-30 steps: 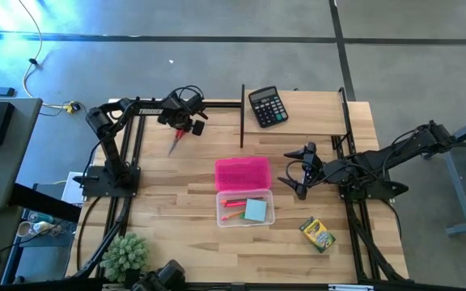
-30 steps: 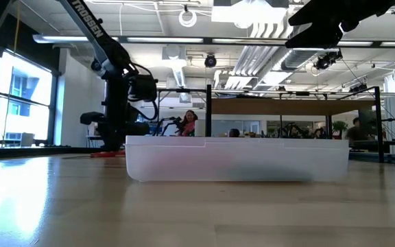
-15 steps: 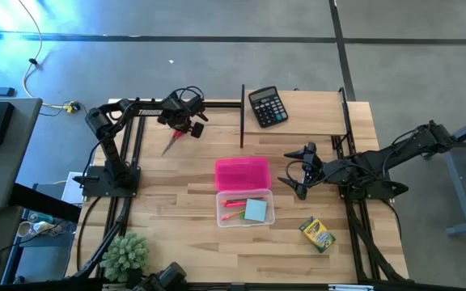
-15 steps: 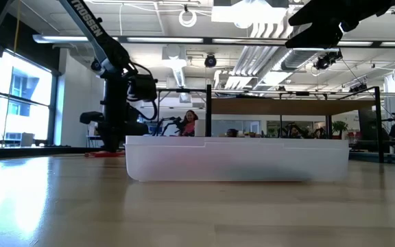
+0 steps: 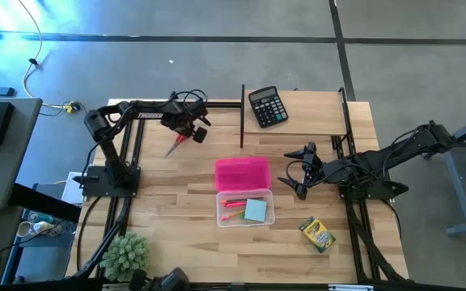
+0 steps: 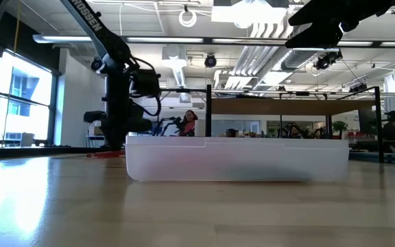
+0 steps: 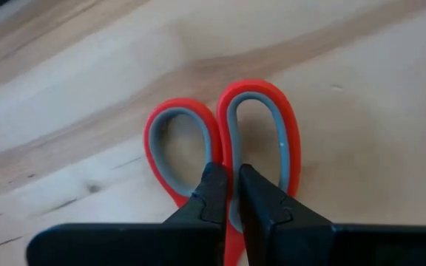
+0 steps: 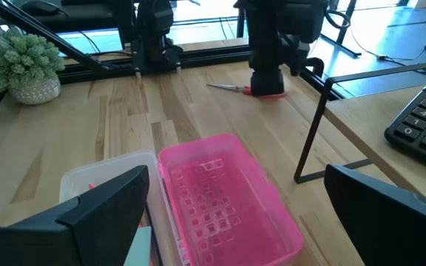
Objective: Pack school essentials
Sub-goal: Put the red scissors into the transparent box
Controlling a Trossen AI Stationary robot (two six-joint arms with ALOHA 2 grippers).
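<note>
Red-handled scissors pinched by closed left tool on bench; pickup step. Next: lift, carry to clear bin. Right tool open, waiting.

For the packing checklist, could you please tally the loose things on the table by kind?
Scissors: 1
Calculator: 1
Clear tray: 1
Crayon box: 1
Plant: 1
Total: 5

One scissors, one calculator, two boxes.
</note>
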